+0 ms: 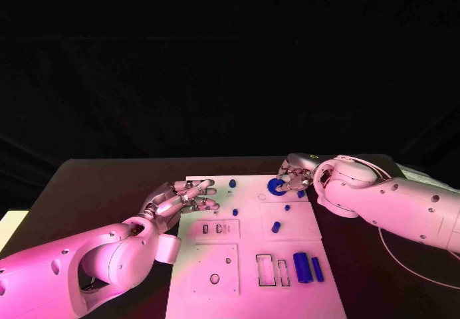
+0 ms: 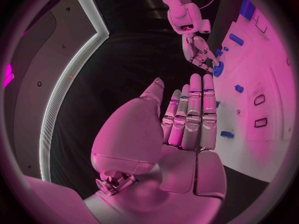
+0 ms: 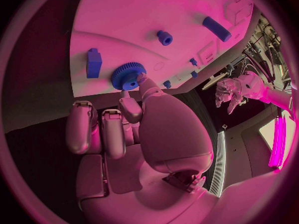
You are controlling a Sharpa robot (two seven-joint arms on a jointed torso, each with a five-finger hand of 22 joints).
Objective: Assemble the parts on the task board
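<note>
Black table point(image 1: 96, 179) carries a white task board point(image 1: 251, 292) at its middle, long side running away from the robot; small blue parts point(image 1: 303, 267) lie or stand on the board.

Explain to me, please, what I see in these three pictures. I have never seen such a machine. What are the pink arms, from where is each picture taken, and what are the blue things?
This is a robot with two arms, each ending in a many-fingered hand. The square picture comes from a camera on its head, looking down at a black table. The two round pictures come from cameras at the wrists, behind each hand.

On the table lies the white task board with small blue parts, for example a blue cylinder near its front.

The left hand hovers at the board's left edge, fingers extended, and holds nothing. The right hand touches a blue gear at the board's far side with its fingertips; whether it truly grips it, I cannot tell.
</note>
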